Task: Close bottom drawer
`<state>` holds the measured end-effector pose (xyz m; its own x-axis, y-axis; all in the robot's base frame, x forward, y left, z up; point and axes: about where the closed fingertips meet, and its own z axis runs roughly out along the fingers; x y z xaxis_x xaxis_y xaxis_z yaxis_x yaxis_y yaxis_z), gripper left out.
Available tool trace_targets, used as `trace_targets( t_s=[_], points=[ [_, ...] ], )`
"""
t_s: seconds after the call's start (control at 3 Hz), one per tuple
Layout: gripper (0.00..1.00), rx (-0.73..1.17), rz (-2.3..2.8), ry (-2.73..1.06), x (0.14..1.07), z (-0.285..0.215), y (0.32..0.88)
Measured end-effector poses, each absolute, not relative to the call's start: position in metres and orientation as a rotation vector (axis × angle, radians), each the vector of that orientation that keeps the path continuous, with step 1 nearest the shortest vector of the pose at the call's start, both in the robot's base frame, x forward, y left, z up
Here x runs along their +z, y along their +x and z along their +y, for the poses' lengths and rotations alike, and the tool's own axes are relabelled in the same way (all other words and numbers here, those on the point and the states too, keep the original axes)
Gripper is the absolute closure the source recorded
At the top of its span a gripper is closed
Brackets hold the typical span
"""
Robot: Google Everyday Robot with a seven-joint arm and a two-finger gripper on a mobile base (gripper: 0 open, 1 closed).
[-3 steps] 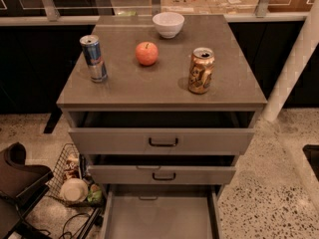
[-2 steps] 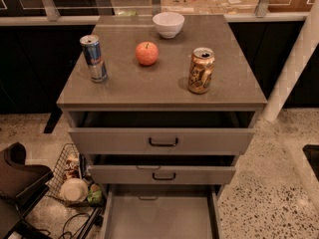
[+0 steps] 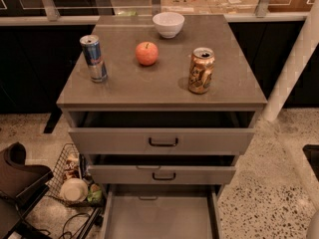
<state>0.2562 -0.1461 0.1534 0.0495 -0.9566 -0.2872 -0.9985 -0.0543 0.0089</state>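
The bottom drawer [image 3: 159,218] of the grey cabinet is pulled far out toward me. Its plain grey inside shows, and its front is cut off by the lower edge of the camera view. Above it the mid-sized drawer [image 3: 162,175] and the tallest top drawer [image 3: 162,141] stand a little way open, each with a dark bar handle. Only an edge of my gripper is in view, at the bottom right corner.
On the cabinet top [image 3: 124,86] stand a blue can [image 3: 93,59], a red apple [image 3: 147,53], a white bowl [image 3: 168,24] and a brown can [image 3: 201,70]. A wire basket [image 3: 75,180] and a dark chair-like object [image 3: 17,176] sit at the left. A white post [image 3: 294,68] stands at the right.
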Motion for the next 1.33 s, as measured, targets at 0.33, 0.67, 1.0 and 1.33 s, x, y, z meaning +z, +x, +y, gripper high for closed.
trace_targets(
  t_s=[0.33, 0.67, 1.0, 1.33],
  points=[
    [0.88, 0.327, 2.017, -2.127, 0.152, -0.145, 0.254],
    [1.0, 0.332, 2.018, -2.128, 0.152, -0.145, 0.252],
    [1.0, 0.332, 2.018, -2.128, 0.152, -0.145, 0.252],
    [1.0, 0.278, 1.971, -2.131, 0.153, -0.142, 0.283]
  ],
)
